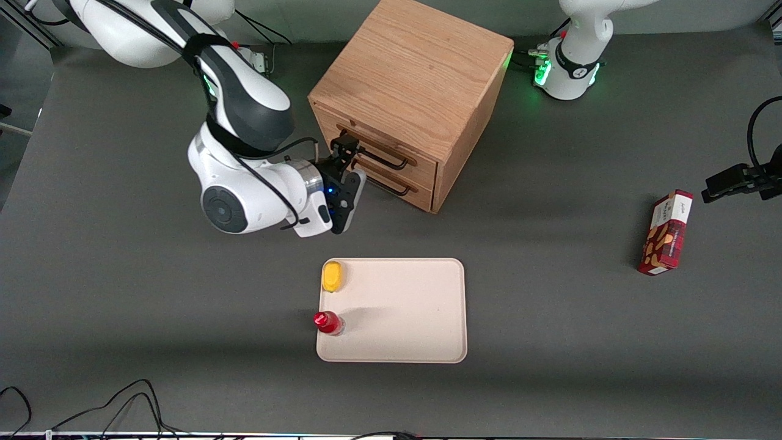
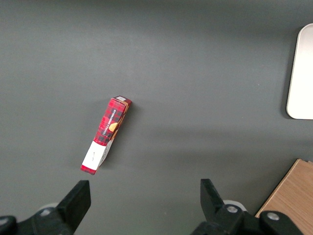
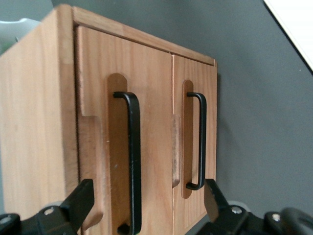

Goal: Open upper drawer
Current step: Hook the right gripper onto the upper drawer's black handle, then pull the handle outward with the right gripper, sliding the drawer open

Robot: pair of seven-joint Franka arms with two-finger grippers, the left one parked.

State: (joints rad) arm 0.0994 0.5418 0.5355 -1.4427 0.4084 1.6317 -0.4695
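The oak cabinet point(image 1: 415, 67) stands on the grey table, turned at an angle. Its upper drawer point(image 1: 382, 142) looks shut, with a thin black bar handle point(image 1: 379, 157). The bottom drawer point(image 1: 421, 192) sits below it. My right gripper point(image 1: 345, 153) hovers in front of the upper drawer, at the handle's end toward the working arm. In the right wrist view the gripper point(image 3: 146, 205) is open. Its fingers point(image 3: 80, 198) stand on either side of the upper drawer's handle point(image 3: 134, 161) without touching it. The upper drawer front point(image 3: 98, 73) and the bottom drawer point(image 3: 193, 78) both show.
A beige tray point(image 1: 427, 305) lies nearer the front camera than the cabinet, with a yellow object point(image 1: 332, 276) and a red bottle point(image 1: 328, 322) on its rim. A red box point(image 1: 666, 232) lies toward the parked arm's end and shows in the left wrist view point(image 2: 105, 134). Cables lie along the front edge.
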